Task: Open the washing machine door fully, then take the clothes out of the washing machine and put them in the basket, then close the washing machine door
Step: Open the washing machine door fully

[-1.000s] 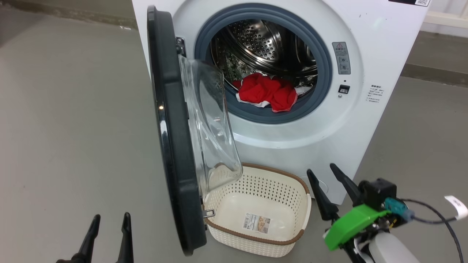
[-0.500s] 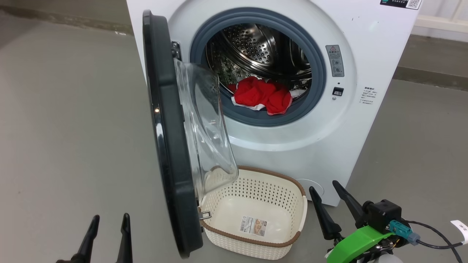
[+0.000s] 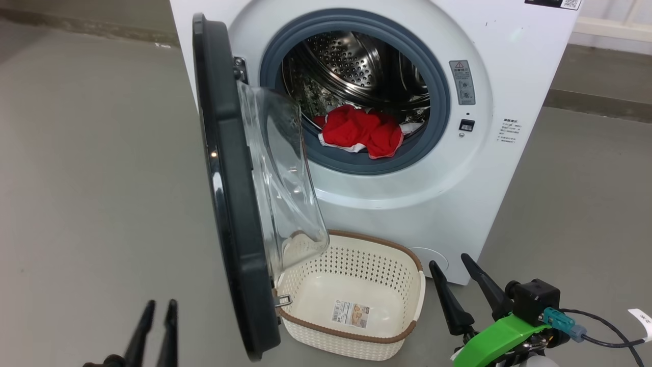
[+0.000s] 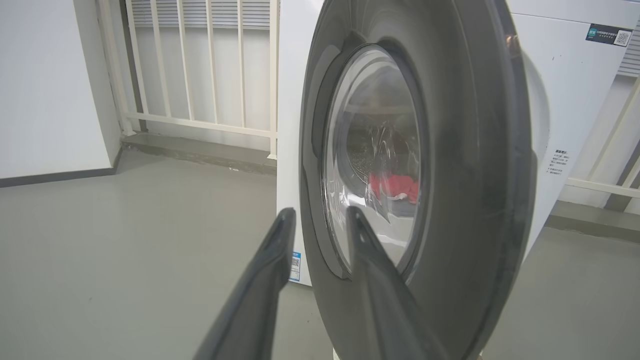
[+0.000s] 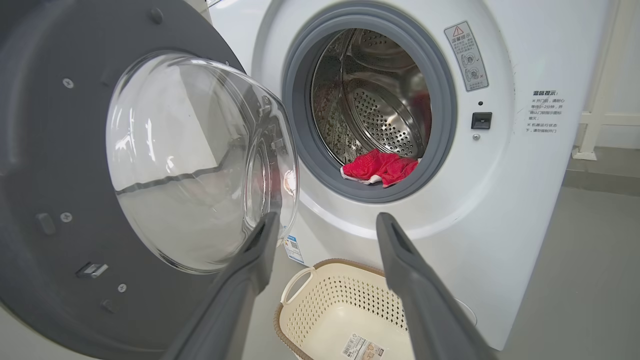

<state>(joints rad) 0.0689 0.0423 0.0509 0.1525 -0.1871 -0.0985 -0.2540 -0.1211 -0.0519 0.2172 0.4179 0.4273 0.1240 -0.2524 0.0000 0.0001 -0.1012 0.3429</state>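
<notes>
The white washing machine point(image 3: 458, 193) stands ahead with its door point(image 3: 224, 178) swung out to the left, edge-on to me, the glass bowl point(image 3: 280, 168) facing right. Red clothes point(image 3: 359, 133) lie at the drum's front lip. The cream basket point(image 3: 377, 239) sits on the floor under the opening, with nothing in it. My left gripper point(image 3: 161, 303) is low at the left, outside the door, its fingers a little apart and holding nothing. My right gripper point(image 3: 449, 260) is open at the lower right, beside the basket. The right wrist view looks at the clothes point(image 5: 380, 168) and the basket point(image 5: 320, 300).
Grey floor point(image 3: 91, 178) spreads to the left of the door and to the right of the machine. A white railing point(image 4: 200, 65) and a wall stand behind the machine. A cable and a green bracket point(image 3: 496, 334) sit on my right wrist.
My left gripper's fingers have drawn closer together. My right gripper has dropped back a little toward me. The head camera has shifted slightly, so the machine sits a bit further left.
</notes>
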